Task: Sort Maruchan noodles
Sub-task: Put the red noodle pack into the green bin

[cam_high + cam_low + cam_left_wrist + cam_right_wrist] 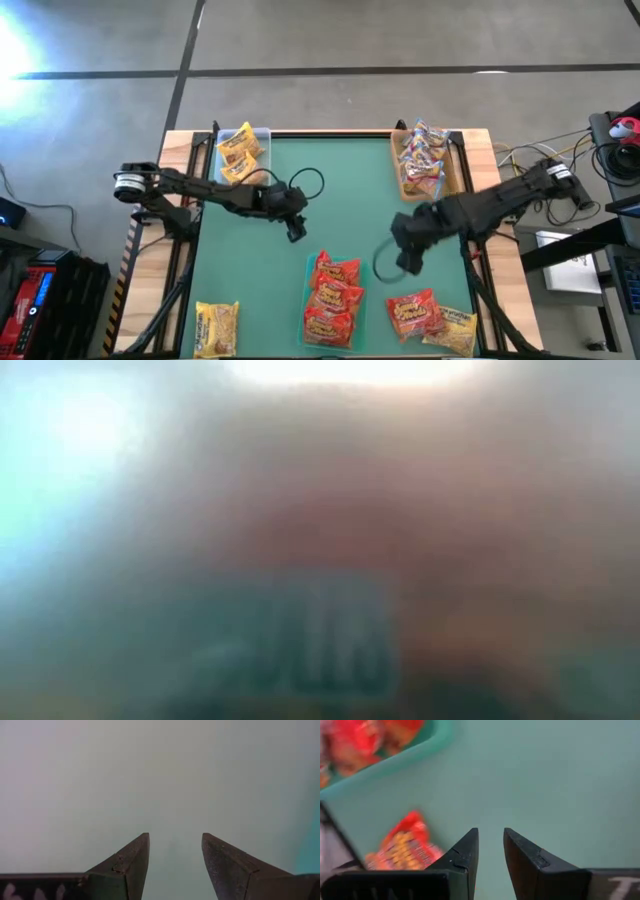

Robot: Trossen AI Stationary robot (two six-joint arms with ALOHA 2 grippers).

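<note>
Maruchan noodle packets lie in three trays. Yellow ones (240, 155) fill a clear tray at the far left, pale pink-labelled ones (422, 160) a brown tray at the far right, and red-orange ones (333, 300) a green tray at the near middle. Loose on the mat lie a yellow packet (215, 328) at the near left, and a red-orange one (415, 313) (402, 847) and a yellow one (452, 330) at the near right. My left gripper (297, 232) (175, 837) hangs open over bare mat. My right gripper (408, 262) (491, 832) hovers above the mat, beyond the loose red-orange packet, its fingers a little apart and empty.
The green tray's rim (420, 750) shows in the right wrist view beside the loose red-orange packet. Bare green mat (350, 190) spreads across the middle between the arms. Something close to the lens blocks the low view. Cables and equipment stand beyond the table's right edge (600, 150).
</note>
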